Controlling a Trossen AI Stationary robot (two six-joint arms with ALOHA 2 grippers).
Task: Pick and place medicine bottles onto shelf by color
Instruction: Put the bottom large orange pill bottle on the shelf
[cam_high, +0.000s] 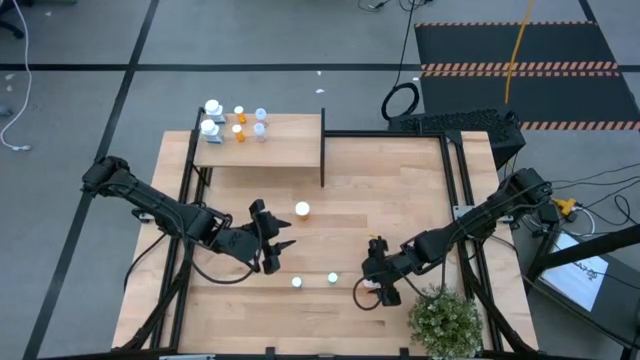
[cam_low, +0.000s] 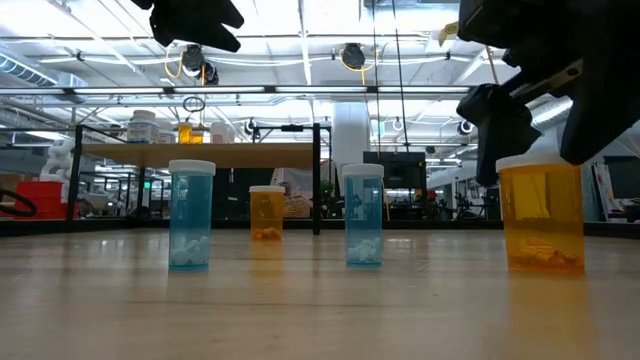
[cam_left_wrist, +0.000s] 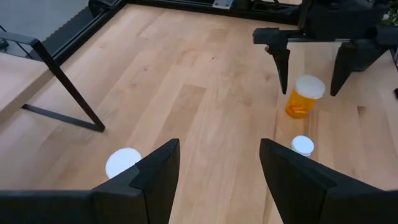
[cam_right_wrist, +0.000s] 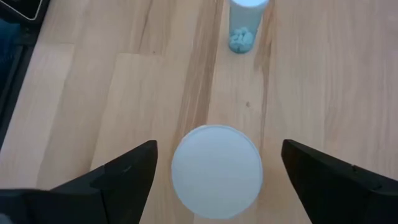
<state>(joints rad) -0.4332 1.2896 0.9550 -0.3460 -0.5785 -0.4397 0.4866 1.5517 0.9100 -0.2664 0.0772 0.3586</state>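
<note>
The shelf (cam_high: 280, 152) stands at the table's far left, with several medicine bottles (cam_high: 237, 124) on its far-left part. On the table stand an orange bottle (cam_low: 540, 215), two blue bottles (cam_low: 191, 215) (cam_low: 363, 215) and a second orange bottle (cam_low: 266, 212). My right gripper (cam_right_wrist: 217, 149) is open above the near-right orange bottle (cam_left_wrist: 301, 96). Its fingers (cam_left_wrist: 281, 62) stand on either side of the white cap (cam_right_wrist: 216, 171) without touching it. My left gripper (cam_left_wrist: 221, 180) hovers open over the table's middle left, with nothing between its fingers. A white-capped bottle (cam_left_wrist: 123, 163) stands beside it.
A green potted plant (cam_high: 443, 320) sits at the near-right corner, to the right of my right gripper. An open black frame stands at the shelf's right end. One blue bottle (cam_right_wrist: 247, 25) stands just left of the orange bottle under my right gripper. Bare wood lies between the shelf and the arms.
</note>
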